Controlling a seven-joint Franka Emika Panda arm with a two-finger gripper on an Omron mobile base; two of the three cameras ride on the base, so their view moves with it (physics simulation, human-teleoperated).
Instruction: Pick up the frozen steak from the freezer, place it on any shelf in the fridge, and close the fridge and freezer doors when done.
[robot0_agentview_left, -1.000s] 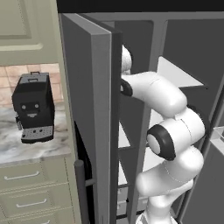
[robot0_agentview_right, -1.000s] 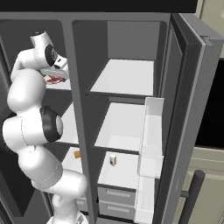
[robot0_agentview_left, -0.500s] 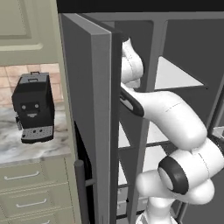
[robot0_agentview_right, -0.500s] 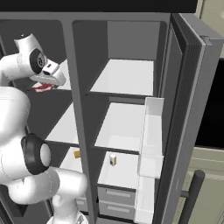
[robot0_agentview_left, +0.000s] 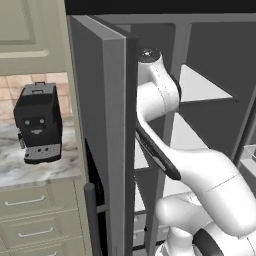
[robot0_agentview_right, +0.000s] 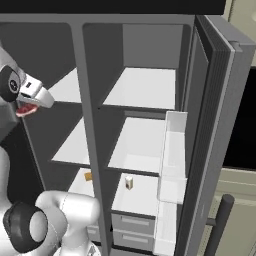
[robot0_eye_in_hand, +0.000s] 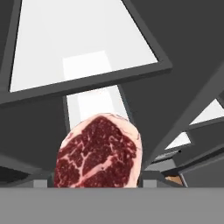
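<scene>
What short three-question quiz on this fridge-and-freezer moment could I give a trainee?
1. True or false: the gripper is shut on the frozen steak.
2. Which small thing lies on the lower fridge shelf beside the door bins? A) the small white-and-red item B) a green bottle C) a blue bowl
3. Fill in: in the left base view, a black ______ stands on the marble counter left of the open freezer door.

Key: 1 true, the steak hangs at the gripper in front of the freezer's white shelves; 2 A; 3 coffee machine.
</scene>
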